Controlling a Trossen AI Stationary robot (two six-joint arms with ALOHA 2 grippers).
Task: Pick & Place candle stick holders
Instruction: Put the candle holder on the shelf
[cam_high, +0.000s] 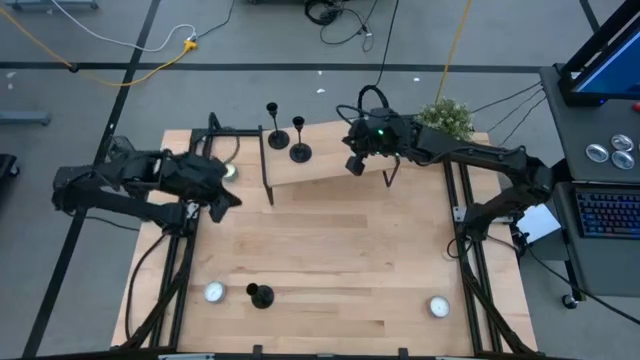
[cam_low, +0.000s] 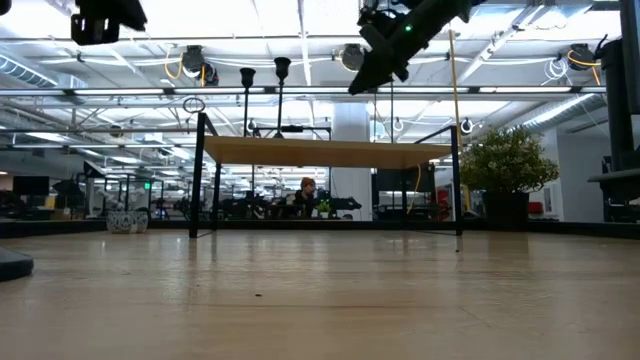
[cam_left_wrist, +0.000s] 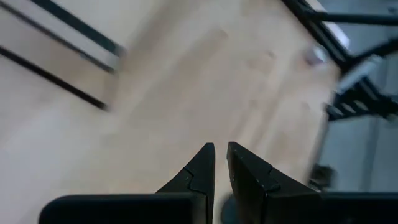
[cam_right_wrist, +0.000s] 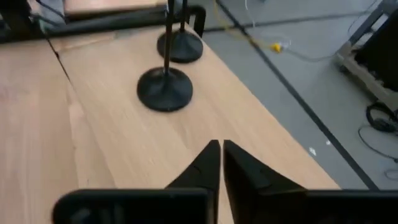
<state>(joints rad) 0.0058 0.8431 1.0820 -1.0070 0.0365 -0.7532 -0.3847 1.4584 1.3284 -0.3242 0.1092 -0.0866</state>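
Two black candle stick holders (cam_high: 278, 135) (cam_high: 300, 150) stand upright on their round bases on a raised wooden shelf (cam_high: 330, 160) at the table's far side. The right wrist view shows their bases (cam_right_wrist: 165, 87) (cam_right_wrist: 180, 46). A third candle stick holder (cam_high: 260, 295) stands on the table near its front edge. My right gripper (cam_high: 355, 165) (cam_right_wrist: 221, 152) hovers shut over the shelf, right of the two holders and clear of them. My left gripper (cam_high: 225, 200) (cam_left_wrist: 221, 155) is slightly open with nothing in it, above the table's left side.
Small round tea lights lie at the front left (cam_high: 214, 292), the front right (cam_high: 438, 306) and just left of the shelf. The shelf stands on thin black legs (cam_low: 197, 175). A potted plant (cam_high: 445, 118) sits at the far right corner.
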